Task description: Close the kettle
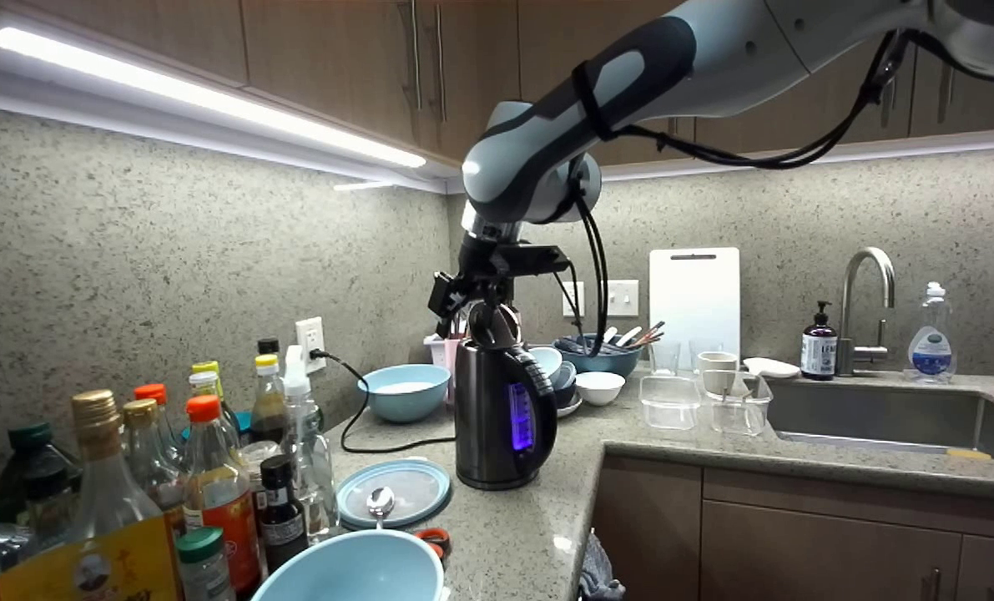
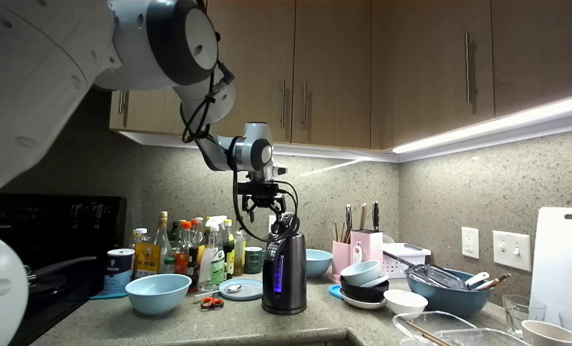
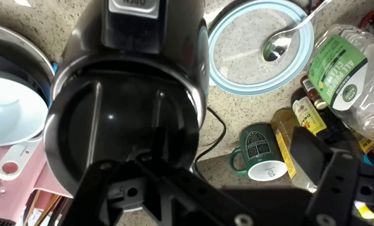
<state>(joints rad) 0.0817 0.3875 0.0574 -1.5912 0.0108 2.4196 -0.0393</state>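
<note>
The dark glossy kettle (image 1: 478,409) stands upright on the counter, its purple-blue window lit beside the handle (image 2: 272,269). Its lid (image 3: 121,116) is raised, showing its black underside in the wrist view; the lid (image 1: 493,324) also rises above the rim in both exterior views. My gripper (image 2: 266,213) hangs over the kettle's top with its fingers spread wide. In the wrist view the gripper (image 3: 232,149) has one finger overlapping the lid's lower edge, and the other is well off to the right. Whether that finger touches the lid I cannot tell. Nothing lies between the fingers.
A blue-rimmed container lid (image 3: 262,84) with a spoon (image 3: 278,44) lies beside the kettle. Bottles (image 1: 204,467) crowd the wall side. A green mug (image 2: 253,260), stacked bowls (image 2: 361,274) and a pink knife block (image 2: 370,247) stand nearby. The kettle's cord (image 1: 363,442) runs to an outlet.
</note>
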